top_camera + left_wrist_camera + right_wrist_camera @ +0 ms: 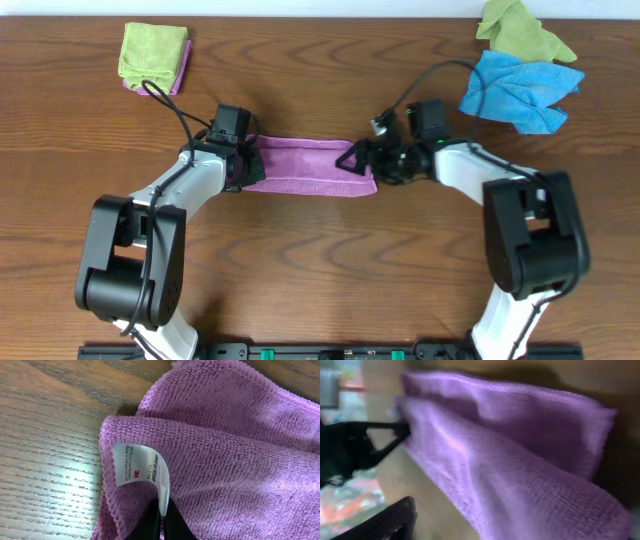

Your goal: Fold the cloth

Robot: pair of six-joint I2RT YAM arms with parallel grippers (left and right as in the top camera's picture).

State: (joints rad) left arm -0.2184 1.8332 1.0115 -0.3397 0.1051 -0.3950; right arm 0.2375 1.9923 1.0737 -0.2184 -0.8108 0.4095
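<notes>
The purple cloth (305, 167) lies folded into a long strip at the middle of the wooden table. My left gripper (250, 165) is at its left end. In the left wrist view the jaws (162, 515) are shut on the cloth (225, 450) at its white label (142, 467). My right gripper (358, 160) is at the strip's right end. The right wrist view is blurred. It shows the fingers (410, 467) spread apart, one fingertip touching the edge of the cloth (510, 460) and nothing between them.
A lime green cloth (153, 50) lies on a pink one at the back left. An olive green cloth (520, 30) and a bright blue cloth (520, 90) lie at the back right. Cables run from both wrists.
</notes>
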